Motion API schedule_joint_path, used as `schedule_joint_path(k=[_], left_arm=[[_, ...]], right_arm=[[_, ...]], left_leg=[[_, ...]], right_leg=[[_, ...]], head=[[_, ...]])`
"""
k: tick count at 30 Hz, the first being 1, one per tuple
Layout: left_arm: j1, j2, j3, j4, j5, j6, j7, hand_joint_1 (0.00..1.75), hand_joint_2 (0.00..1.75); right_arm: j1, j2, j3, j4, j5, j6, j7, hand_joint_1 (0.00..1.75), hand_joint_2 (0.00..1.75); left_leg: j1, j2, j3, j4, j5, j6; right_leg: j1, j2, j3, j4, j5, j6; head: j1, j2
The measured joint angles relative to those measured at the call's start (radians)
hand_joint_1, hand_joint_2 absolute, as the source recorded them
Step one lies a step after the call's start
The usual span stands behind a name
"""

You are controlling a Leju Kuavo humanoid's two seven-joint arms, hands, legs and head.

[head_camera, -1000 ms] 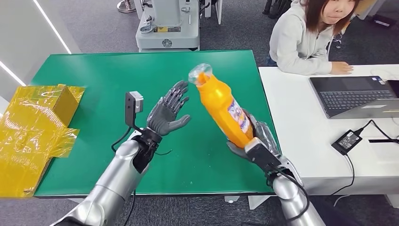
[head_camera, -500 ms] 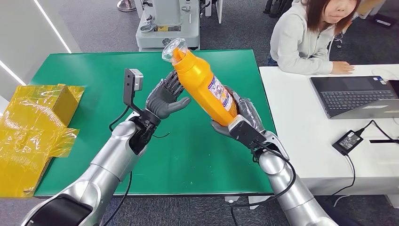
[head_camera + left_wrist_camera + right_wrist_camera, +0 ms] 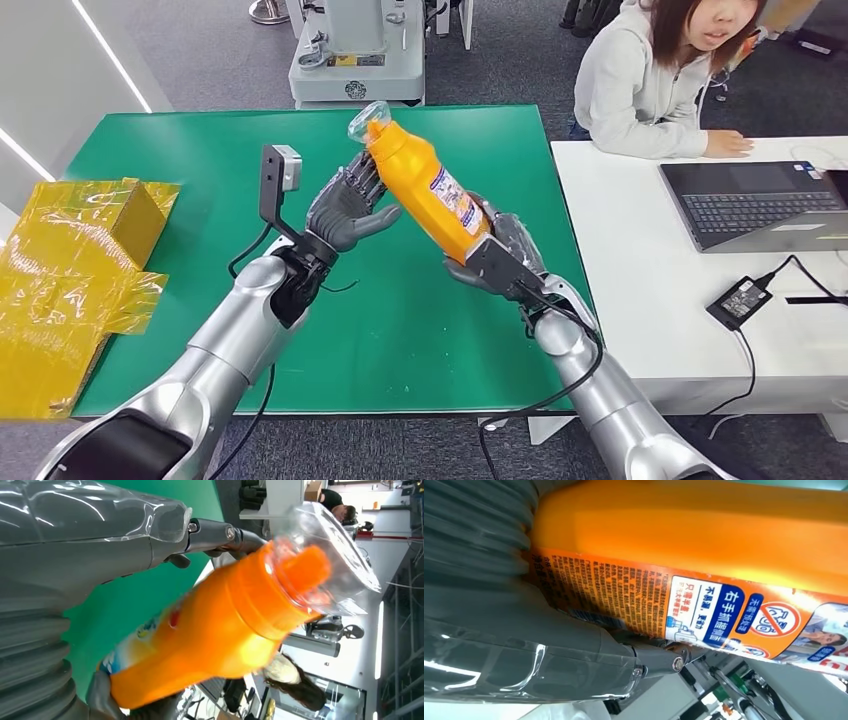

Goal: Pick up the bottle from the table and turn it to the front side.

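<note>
I see green table [image 3: 200,170], grey floor; right hand [image 3: 497,258] grips orange bottle [image 3: 425,185], left hand [image 3: 345,213] spread beside it, maybe touching.

Two silver arms [image 3: 225,350], black wrist joints with loose black cables [image 3: 540,395], grey hands [image 3: 340,213] with darker fingers [image 3: 365,180] (clear film over the backs of the hands), small grey camera box [image 3: 283,167] above left wrist.

The bottle's [image 3: 428,189] base is buried in the right hand [image 3: 497,255], whose fingers it largely hides. The label print is too small to read from the head view. The laptop [image 3: 762,205] runs off the frame's right edge.
</note>
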Motion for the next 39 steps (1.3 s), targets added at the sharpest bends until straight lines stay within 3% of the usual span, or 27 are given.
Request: schedule_joint_path(k=[10, 21, 39], left_arm=[[-0.001, 0.005, -0.014, -0.01, 0.052, 0.001, 0.005, 0.0, 1.75], [0.003, 0.006, -0.014, -0.011, 0.083, 0.036, -0.025, 0.0, 1.75], [0.0, 0.006, -0.014, -0.033, 0.095, 0.041, -0.008, 0.0, 1.75]], right_arm=[[-0.011, 0.027, -0.002, 0.049, 0.022, -0.025, -0.03, 1.75, 1.75], [0.077, 0.031, 0.04, -0.11, 0.083, -0.066, -0.02, 1.75, 1.75], [0.08, 0.031, 0.068, -0.161, 0.072, -0.037, 0.016, 1.75, 1.75]], left_leg=[[0.0, 0.0, 0.0, 0.0, 0.0, 0.0], [0.0, 0.0, -0.001, 0.0, 0.0, 0.0], [0.0, -0.001, -0.001, 0.0, 0.0, 0.0]], right_leg=[[0.0, 0.0, 0.0, 0.0, 0.0, 0.0], [0.0, 0.0, -0.001, 0.0, 0.0, 0.0], [0.0, -0.001, -0.001, 0.0, 0.0, 0.0]], head=[[0.0, 0.0], [0.0, 0.0], [0.0, 0.0]])
